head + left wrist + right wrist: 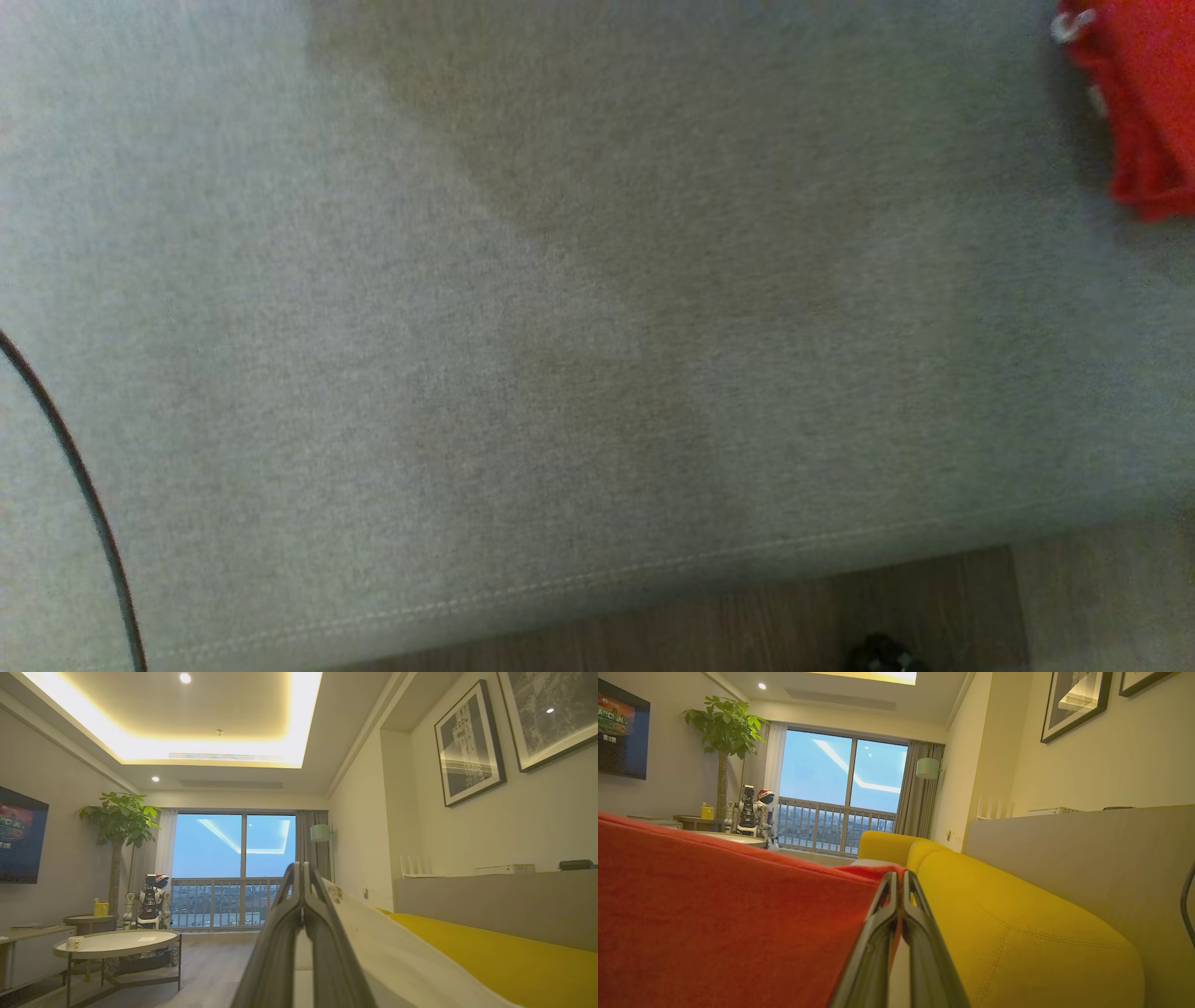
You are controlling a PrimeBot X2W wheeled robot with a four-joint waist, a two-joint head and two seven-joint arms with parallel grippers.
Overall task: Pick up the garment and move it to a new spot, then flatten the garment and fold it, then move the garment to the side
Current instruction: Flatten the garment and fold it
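Right gripper (899, 873) pinches the red garment (714, 914).
It spreads soft and smooth to the left of the fingertips (886, 896), and a yellow sofa (1017, 933) sits on the right. The left gripper (302, 864) has its fingers pressed together, with a window (233, 844) far ahead.

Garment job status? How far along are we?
Done: the garment is held up in the air, not visibly flattened. In hand: right gripper is shut at its edge, apparently pinching it; left gripper shut on its white trim. Left: probably flattening, folding, moving it aside.
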